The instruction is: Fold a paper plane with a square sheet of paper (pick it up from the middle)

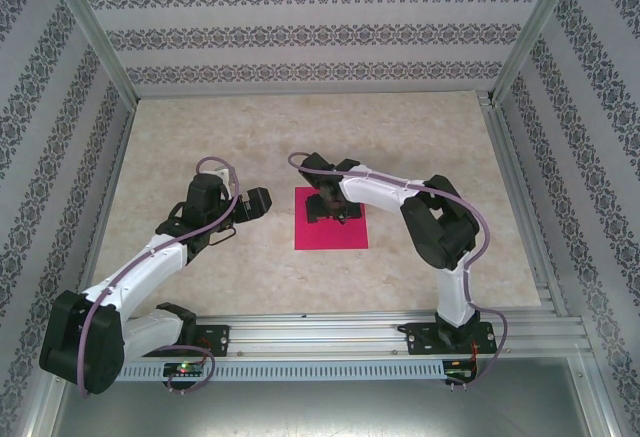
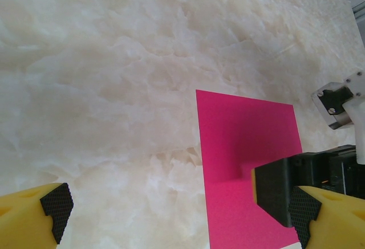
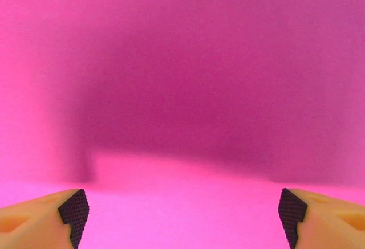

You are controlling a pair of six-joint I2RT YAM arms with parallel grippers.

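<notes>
Square sheet of paper (image 1: 331, 219) lies flat and unfolded on the pale marbled surface (image 1: 200, 137), about midway between the two arms, with no crease showing in it. The step in hand looks like the very first one: the pick from the middle.

The right gripper (image 1: 328, 207) is over the sheet's far-middle part. From its own wrist camera its jaws stand wide apart, with nothing between them but pink paper (image 3: 182, 89). The fingertips seem to be at or just above the sheet, though so close a view does not let me say whether they touch it.

The left gripper (image 1: 250, 202) is also spread wide and holds nothing. It hangs over bare surface to the left of the sheet, apart from its edge, and its camera looks across at the paper (image 2: 239, 141) with the right gripper (image 2: 285, 189) on it.

As I judge it, the next move calls for the right pads to press lightly onto the paper and draw together, so that the thin sheet buckles into a ridge that can be pinched. A flat sheet offers no edge here. Too little pressure and the pads will slide; too much and the paper will crumple or skid.

Nothing on the surface lies in the way. The left arm is the nearest neighbour, and the metal frame rail (image 1: 400, 329) runs along the near edge.
</notes>
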